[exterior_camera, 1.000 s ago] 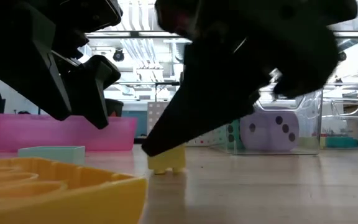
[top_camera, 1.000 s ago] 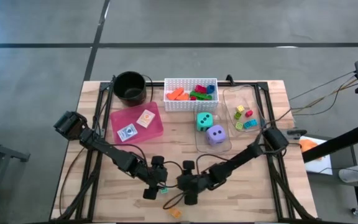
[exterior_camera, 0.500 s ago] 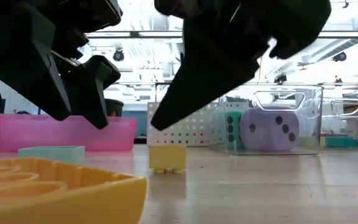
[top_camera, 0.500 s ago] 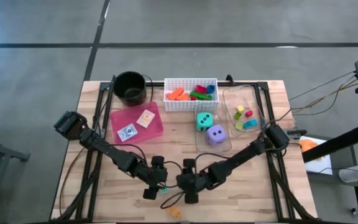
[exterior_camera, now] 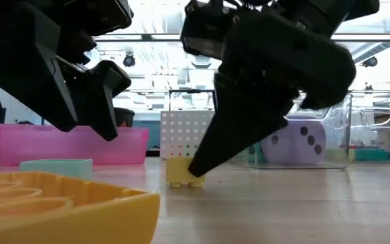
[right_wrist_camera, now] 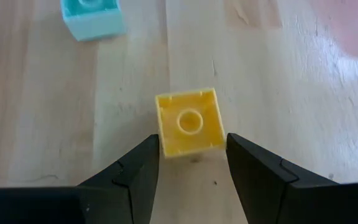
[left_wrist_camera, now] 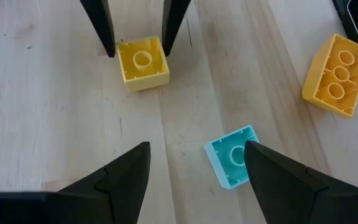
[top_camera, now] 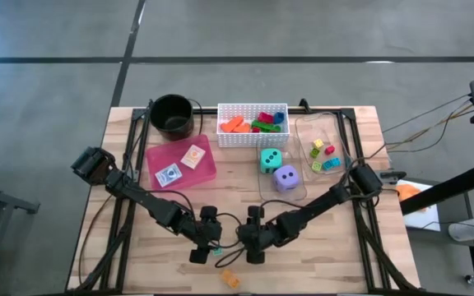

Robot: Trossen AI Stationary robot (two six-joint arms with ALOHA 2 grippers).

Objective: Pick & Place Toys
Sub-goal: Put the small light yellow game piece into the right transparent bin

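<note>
Yellow block bracketed by the right gripper at the near edge of the tabletop (top_camera: 336, 255).

Nearest, an orange block (top_camera: 231, 280) is seen lying at the front edge, with a pale blue block (left_wrist_camera: 233, 163) just beyond it beneath the left gripper (left_wrist_camera: 194, 158), whose jaws are held apart and empty. Right beside it, the right gripper (right_wrist_camera: 190, 152) is lowered over the small yellow block (right_wrist_camera: 188, 122), jaws spread on either side of it, not clamped. Farther back, teal die (top_camera: 271, 159) and purple die (top_camera: 285, 178) are seen in a clear bin (top_camera: 300, 196), cards (top_camera: 179, 165) on the pink tray (top_camera: 206, 171), blocks in the white basket (top_camera: 252, 136), and a black pot (top_camera: 172, 116) at the far edge.
</note>
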